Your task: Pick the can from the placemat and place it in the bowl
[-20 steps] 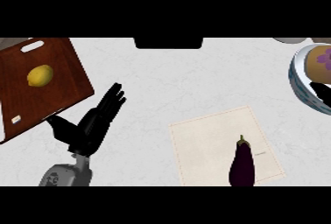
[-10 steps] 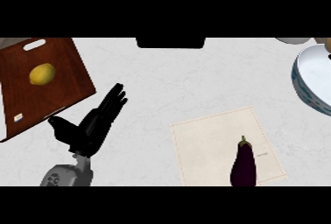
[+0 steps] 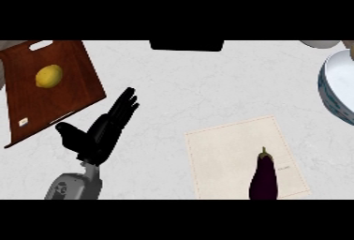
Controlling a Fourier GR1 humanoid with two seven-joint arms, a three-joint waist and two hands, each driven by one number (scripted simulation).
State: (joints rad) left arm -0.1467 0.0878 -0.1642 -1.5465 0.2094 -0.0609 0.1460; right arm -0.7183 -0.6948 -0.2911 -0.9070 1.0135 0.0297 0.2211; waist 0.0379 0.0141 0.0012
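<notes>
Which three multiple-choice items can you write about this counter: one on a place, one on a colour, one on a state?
1. Where does the eggplant lie?
A. on the placemat
B. in the bowl
C. on the bare counter

2. What colour is the lemon on the wooden board?
A. green
B. yellow
C. red

3. In what state is the left robot hand?
A. curled round the eggplant
B. pressing on the lemon
C. open and holding nothing

Answers:
1 A: the dark eggplant rests on the pale placemat, near its lower right corner.
2 B: the fruit shows plain yellow against the brown board.
3 C: its fingers are straight, and it is apart from both the eggplant and the lemon.
</notes>
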